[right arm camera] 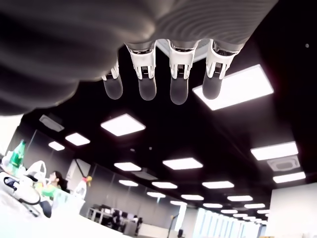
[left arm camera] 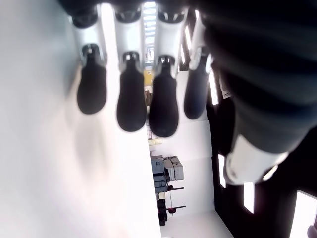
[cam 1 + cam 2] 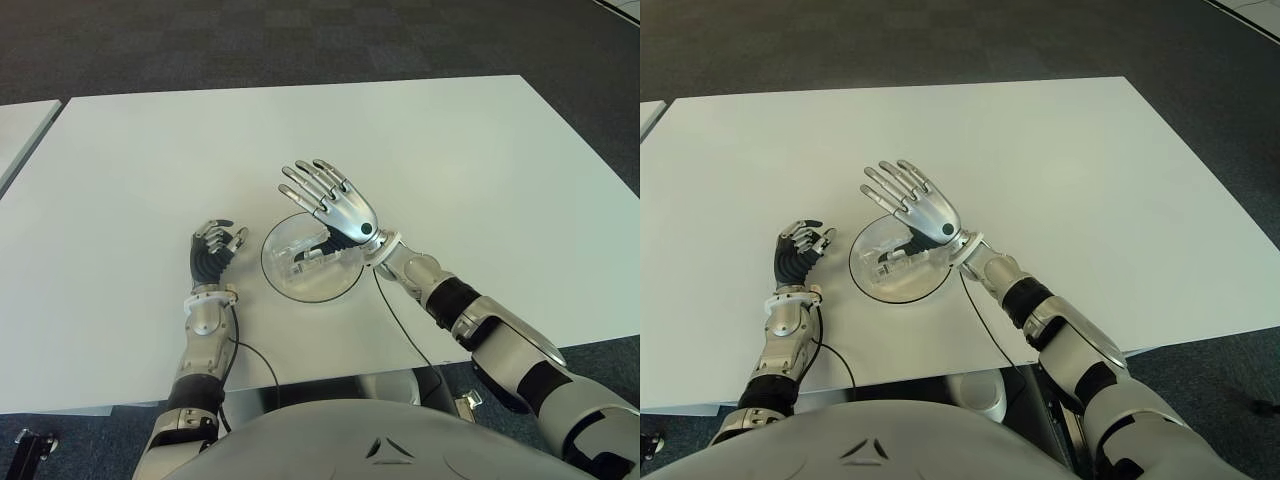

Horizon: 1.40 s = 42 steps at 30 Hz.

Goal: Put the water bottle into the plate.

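Observation:
A clear water bottle lies on its side inside the round transparent plate on the white table. My right hand hovers just above the plate's far-right side, palm tilted down and fingers spread, holding nothing. In the right wrist view its fingertips point at the ceiling lights with nothing between them. Part of the bottle is hidden under this hand. My left hand shows just left of the plate, fingers curled and holding nothing; its dark fingertips show in the left wrist view.
A thin black cable runs from the right wrist over the table's near edge. A second table's corner shows at the far left. Dark carpet lies beyond the far edge.

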Tool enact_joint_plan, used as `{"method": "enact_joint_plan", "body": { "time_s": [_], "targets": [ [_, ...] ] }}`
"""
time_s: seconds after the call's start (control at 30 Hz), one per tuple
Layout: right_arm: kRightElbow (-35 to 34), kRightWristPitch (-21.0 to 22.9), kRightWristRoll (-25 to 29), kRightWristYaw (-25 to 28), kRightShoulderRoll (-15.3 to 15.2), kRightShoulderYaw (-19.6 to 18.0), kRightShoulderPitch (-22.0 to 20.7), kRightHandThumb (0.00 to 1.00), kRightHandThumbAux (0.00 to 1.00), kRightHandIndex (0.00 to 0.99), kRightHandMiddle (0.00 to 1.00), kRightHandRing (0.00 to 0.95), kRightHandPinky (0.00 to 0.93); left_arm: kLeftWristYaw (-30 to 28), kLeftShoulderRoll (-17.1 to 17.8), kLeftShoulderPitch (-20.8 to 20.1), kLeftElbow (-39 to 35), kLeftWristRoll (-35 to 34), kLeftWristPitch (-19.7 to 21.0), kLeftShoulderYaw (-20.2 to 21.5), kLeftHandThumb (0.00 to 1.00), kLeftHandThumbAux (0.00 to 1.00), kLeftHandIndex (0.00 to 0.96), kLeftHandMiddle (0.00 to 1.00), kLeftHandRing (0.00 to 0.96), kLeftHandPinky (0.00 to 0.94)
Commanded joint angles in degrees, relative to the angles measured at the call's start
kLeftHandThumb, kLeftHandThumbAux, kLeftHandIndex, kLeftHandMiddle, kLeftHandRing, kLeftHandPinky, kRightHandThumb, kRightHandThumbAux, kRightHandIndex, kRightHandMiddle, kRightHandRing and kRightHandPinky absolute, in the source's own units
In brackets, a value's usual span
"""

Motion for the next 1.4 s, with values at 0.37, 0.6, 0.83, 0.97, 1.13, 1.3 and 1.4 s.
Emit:
{"method": "enact_joint_plan", "body": {
  "time_s": [0.37, 0.6, 0.83, 0.97, 1.13, 1.3, 1.4],
  "targets": [
    [9.6, -19.4, 21.7, -8.1, 4.9, -11.9, -0.4, 0.001, 0.429, 0.000, 0.000, 0.000, 0.000, 0.5, -1.5, 4.7, 2.9, 0.3, 4.5, -0.6, 0.703, 0.716, 0.435, 0.687, 0.684, 0.665],
    [13.7, -30.8, 46.5, 6.7, 8.2, -25.1, 3.7, 0.005, 0.596, 0.000, 0.000, 0.000, 0.000, 0.8, -1.8, 5.0, 2.2, 0.2, 5.2, -0.4, 0.703, 0.716, 0.435, 0.685, 0.683, 0.664],
    [12.4, -27.3, 50.8, 7.0, 11.6, -30.4, 4.8, 0.005, 0.746, 0.000, 0.000, 0.000, 0.003, 0.7, -1.9, 4.9, 2.1, 0.2, 5.1, -0.4, 0.705, 0.716, 0.435, 0.691, 0.687, 0.674],
    [11.3, -25.8, 52.4, 9.5, 12.3, -33.1, 5.7, 0.001, 0.810, 0.000, 0.000, 0.000, 0.016, 0.4, -2.0, 4.9, 1.9, 0.0, 5.1, -0.3, 0.706, 0.716, 0.435, 0.696, 0.690, 0.676],
    [13.8, -28.2, 55.5, 14.2, 11.0, -36.9, 7.8, 0.000, 0.845, 0.000, 0.025, 0.016, 0.038, -0.2, -1.9, 4.8, 2.0, -0.3, 4.7, -0.3, 0.706, 0.715, 0.435, 0.694, 0.689, 0.670],
    [17.6, -27.2, 62.0, 23.5, 11.1, -41.8, 8.5, 0.022, 0.849, 0.016, 0.037, 0.027, 0.046, -1.0, -1.7, 4.7, 2.4, -0.7, 3.9, -0.5, 0.706, 0.715, 0.435, 0.693, 0.688, 0.673],
    [18.9, -25.6, 64.6, 28.1, 11.5, -43.8, 8.2, 0.041, 0.830, 0.024, 0.033, 0.025, 0.065, -1.3, -1.7, 4.8, 2.3, -0.9, 3.7, -0.5, 0.706, 0.715, 0.435, 0.693, 0.689, 0.674]
  ]
}}
